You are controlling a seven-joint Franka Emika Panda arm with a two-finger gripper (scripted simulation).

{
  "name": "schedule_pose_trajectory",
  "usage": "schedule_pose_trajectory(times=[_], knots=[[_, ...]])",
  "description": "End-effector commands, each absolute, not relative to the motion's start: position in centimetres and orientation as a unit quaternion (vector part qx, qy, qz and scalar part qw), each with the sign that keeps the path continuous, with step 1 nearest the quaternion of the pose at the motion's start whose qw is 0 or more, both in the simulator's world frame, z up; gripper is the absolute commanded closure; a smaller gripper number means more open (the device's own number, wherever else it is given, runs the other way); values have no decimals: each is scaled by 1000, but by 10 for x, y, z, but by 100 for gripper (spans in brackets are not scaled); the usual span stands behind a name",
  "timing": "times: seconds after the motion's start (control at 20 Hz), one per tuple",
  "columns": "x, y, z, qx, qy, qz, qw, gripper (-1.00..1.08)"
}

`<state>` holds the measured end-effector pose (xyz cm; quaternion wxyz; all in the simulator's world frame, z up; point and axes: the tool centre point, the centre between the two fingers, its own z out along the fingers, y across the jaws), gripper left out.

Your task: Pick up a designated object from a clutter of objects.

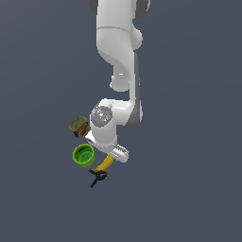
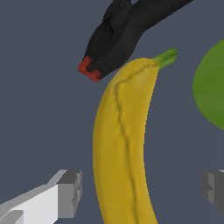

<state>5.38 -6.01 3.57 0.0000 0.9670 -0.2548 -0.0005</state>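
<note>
Claw (image 2: 140,188) was wide open, fingers (image 2: 70,192) straddling banana (image 2: 122,144), nothing gripped yet; straddle presumably lined up for closing across fruit's width. Banana lay on worktop (image 1: 189,189) betw. green cup (image 1: 83,155) & black clamp (image 1: 98,177), stem end nr clamp's red tip (image 2: 89,70). Olive can (image 1: 79,126) stood beyond cup.

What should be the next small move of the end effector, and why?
Probably descend straight, then close. The wrist view shows the end effector open, its fingers on either side of the banana with gaps. The black clamp lies near the stem end only.
</note>
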Motion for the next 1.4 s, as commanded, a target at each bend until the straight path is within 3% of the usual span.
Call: schedule_pose_trajectory(times=[0.0, 0.25, 0.3, 0.75, 1.35], knots=[[54, -60, 25, 967, -255, 0, 0, -92], [55, -60, 19, 967, -255, 0, 0, -92], [55, -60, 19, 967, -255, 0, 0, 108], [55, -60, 19, 967, -255, 0, 0, 108], [61, -58, 66, 968, -252, 6, -3, 108]])
